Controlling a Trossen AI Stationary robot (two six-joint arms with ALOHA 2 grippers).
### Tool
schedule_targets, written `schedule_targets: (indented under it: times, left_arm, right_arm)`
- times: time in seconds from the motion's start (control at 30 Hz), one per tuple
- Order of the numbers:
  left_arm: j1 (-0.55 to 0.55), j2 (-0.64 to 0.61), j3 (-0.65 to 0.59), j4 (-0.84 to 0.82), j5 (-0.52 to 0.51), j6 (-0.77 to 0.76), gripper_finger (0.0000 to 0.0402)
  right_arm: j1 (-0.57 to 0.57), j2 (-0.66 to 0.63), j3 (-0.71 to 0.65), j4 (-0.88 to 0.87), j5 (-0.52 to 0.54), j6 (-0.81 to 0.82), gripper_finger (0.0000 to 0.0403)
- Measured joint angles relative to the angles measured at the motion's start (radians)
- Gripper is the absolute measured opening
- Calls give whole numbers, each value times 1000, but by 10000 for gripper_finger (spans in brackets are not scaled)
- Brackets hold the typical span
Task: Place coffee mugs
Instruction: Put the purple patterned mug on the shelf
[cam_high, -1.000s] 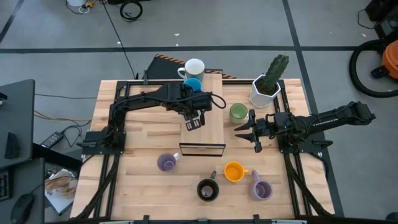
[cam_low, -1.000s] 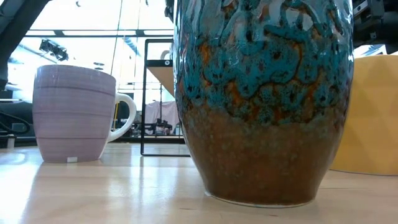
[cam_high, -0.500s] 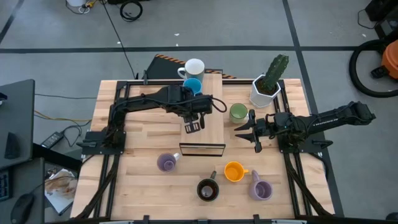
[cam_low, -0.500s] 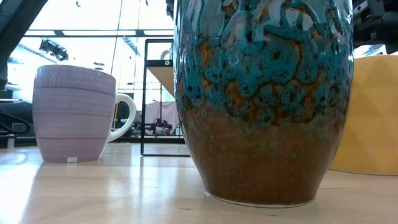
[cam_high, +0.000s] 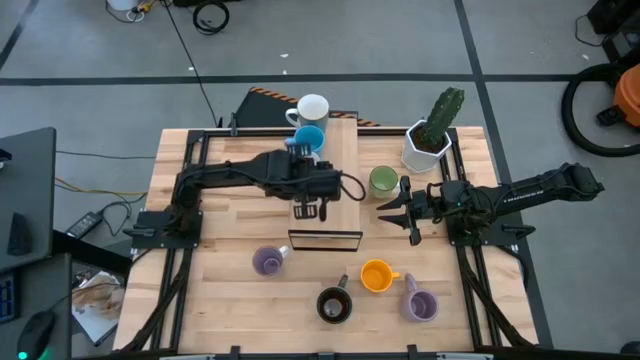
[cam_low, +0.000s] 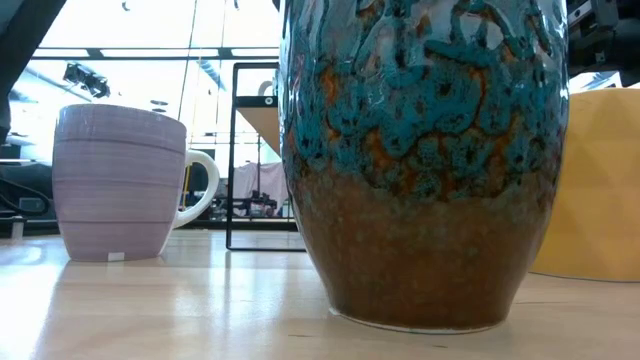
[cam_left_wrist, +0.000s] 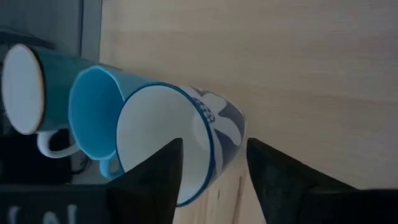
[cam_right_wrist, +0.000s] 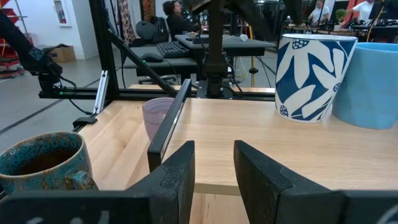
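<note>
Wooden table (cam_high: 220, 250), cactus pot (cam_high: 424, 146), scattered mugs (cam_high: 377, 275)

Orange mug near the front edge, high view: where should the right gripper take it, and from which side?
Probably straight down with the right gripper, pinching the wall of the orange round ceramic mug, which stands upright, mouth open. Take the rim facing the black wire frame: the mug's handle points toward the lavender mug, and the dark brown mug crowds the other side.
</note>
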Motion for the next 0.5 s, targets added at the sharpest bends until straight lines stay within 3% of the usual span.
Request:
schedule_targets:
  times: [0.27, 0.5]
  left_arm:
    - [-125, -52, 0, 0, -42, -98, 196]
    - [-277, -60, 0, 7, 204, -344, 180]
  right_arm:
    - [0, 0, 0, -3, 0, -5, 117]
    - [0, 0, 0, -2, 0, 0, 117]
